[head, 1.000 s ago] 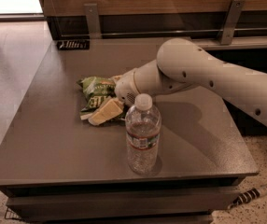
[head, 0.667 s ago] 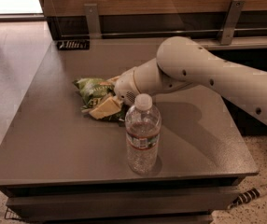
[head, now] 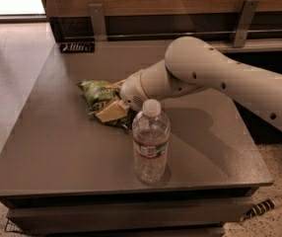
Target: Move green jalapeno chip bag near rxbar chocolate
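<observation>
The green jalapeno chip bag lies crumpled on the dark table, left of centre. My gripper is at the bag's right end, at the tip of the white arm reaching in from the right. Its pale yellow fingers are closed on the bag's edge. The rxbar chocolate, a small dark wrapper with white letters, lies at the table's far left corner, well behind the bag.
A clear plastic water bottle stands upright just in front and to the right of the gripper. A wooden wall with metal brackets runs along the table's back edge. The floor lies to the left.
The gripper and the chip bag are in about the same place as before. The bottle and the rxbar have not moved.
</observation>
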### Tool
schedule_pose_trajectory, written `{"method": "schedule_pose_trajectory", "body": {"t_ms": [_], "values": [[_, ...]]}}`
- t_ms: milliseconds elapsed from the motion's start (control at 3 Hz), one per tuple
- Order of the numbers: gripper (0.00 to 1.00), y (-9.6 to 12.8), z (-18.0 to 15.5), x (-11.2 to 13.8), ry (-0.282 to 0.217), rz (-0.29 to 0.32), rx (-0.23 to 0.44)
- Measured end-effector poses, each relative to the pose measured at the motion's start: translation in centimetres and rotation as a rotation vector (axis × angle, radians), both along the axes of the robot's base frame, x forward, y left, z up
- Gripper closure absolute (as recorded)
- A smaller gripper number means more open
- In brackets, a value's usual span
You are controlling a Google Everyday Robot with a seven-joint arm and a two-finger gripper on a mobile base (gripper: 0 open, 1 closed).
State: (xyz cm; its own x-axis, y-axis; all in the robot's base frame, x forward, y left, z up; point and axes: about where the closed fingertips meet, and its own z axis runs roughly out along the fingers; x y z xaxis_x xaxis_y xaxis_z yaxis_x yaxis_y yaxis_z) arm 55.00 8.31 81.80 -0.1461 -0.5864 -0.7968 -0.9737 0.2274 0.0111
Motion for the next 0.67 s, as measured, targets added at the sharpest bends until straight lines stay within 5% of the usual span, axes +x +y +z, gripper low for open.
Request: {"method": "schedule_pose_trajectory", "body": {"t_ms": [667], "values": [[1.00,-3.3,5.0,1.5,-0.040,-0.038,-0.068]]}}
